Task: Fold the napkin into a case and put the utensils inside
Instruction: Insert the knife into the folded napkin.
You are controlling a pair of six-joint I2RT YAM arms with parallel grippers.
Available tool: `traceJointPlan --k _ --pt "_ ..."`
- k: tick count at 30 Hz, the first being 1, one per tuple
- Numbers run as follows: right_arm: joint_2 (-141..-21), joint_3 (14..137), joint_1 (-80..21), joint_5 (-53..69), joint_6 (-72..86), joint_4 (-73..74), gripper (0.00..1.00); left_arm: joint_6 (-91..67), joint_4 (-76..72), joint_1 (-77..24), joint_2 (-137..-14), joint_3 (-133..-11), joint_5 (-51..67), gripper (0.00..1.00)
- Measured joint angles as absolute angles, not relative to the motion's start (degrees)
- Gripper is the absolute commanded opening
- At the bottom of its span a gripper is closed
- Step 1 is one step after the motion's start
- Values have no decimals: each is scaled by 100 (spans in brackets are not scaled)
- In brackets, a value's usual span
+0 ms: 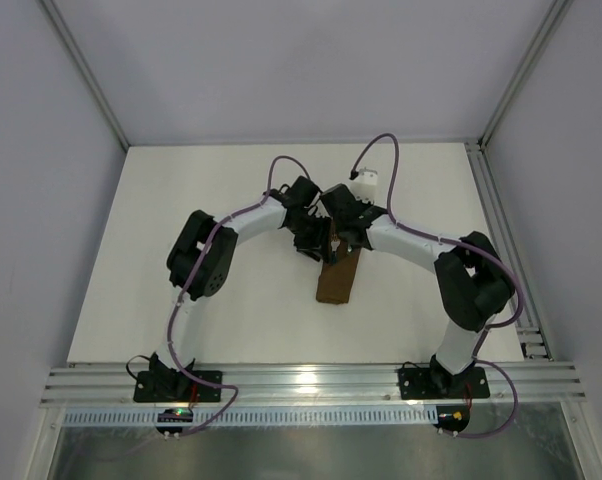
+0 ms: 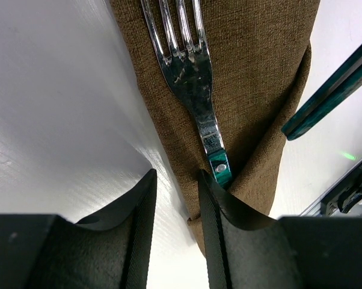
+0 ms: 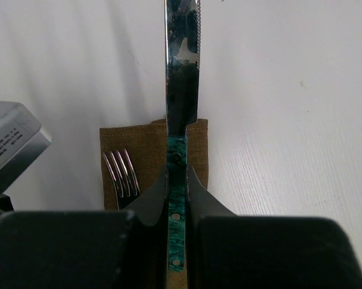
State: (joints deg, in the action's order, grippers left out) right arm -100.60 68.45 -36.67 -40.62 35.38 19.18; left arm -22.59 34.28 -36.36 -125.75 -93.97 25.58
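Brown cloth case point(image 1: 338, 280) lies mid-surface point(image 1: 181, 250), long axis approx 1 to 7 o'clock in top view. Both arms meet over its 1 o'clock end.

L pincer point(image 2: 176, 180): jaws apart, white surface showing in the gap. The case edge runs down along the inner face of the 3 o'clock jaw, w/ nothing clamped.

In L wrist view the fork point(image 2: 190, 72) lies flat on the case, tines toward 12 o'clock. Its teal handle end is tucked under a cloth fold at 6 o'clock, just ahead of the jaws.

R pincer point(image 3: 177, 180): clamped on the knife point(image 3: 181, 90) by its teal handle. In R wrist view the blade points to 12 o'clock and reaches past the case's far edge. The handle crosses over the 3 o'clock half of the case. Fork tines sit at the handle's 9 o'clock, close beside it but not touching.

In L wrist view the knife handle shows at 2 o'clock, slanted, off to the side of the case.
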Motion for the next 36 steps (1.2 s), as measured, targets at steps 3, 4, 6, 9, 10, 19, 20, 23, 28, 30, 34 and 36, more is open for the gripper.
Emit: traceJointPlan --k 3,4,6,9,10,19,20,23,28,30,34,36 --pt "-10141 6919 -3667 -4106 3544 1796 4 -2276 3404 -3636 -12584 -9397 2574 31" --pt "-10141 6919 -3667 -4121 3544 1776 4 -2276 3404 -3636 -12586 -9397 2571 30" --pt "-10143 6921 -3667 -4158 3544 1741 4 -2276 3404 -3636 -12589 -9397 2569 27" --pt "-10226 6967 -3664 -4226 3551 1675 4 -2290 3400 -3636 -12589 -9397 2571 23" --pt "-10267 6984 -3664 -4224 3555 1662 4 -2307 3393 -3636 -12589 -9397 2569 21" --pt "-10514 6906 -3667 -3927 3752 1656 4 -2412 3286 -3636 -12591 -9354 2582 6" --pt "-10514 6877 -3667 -3881 3771 1653 4 -2418 3273 -3636 -12591 -9343 2585 4" --pt "-10512 6779 -3667 -3800 3798 1678 4 -2477 3216 -3636 -12591 -9303 2600 0" --pt "-10471 6661 -3695 -3640 3898 1754 4 -2556 3124 -3636 -12591 -9242 2637 0" --pt "-10436 6643 -3730 -3581 3964 1859 4 -2604 3048 -3636 -12589 -9196 2665 0" --pt "-10304 6556 -3802 -3450 4093 2040 4 -2692 2926 -3629 -12564 -9107 2707 0" --pt "-10219 6486 -3820 -3354 4152 2145 4 -2707 2899 -3625 -12556 -9089 2707 0"
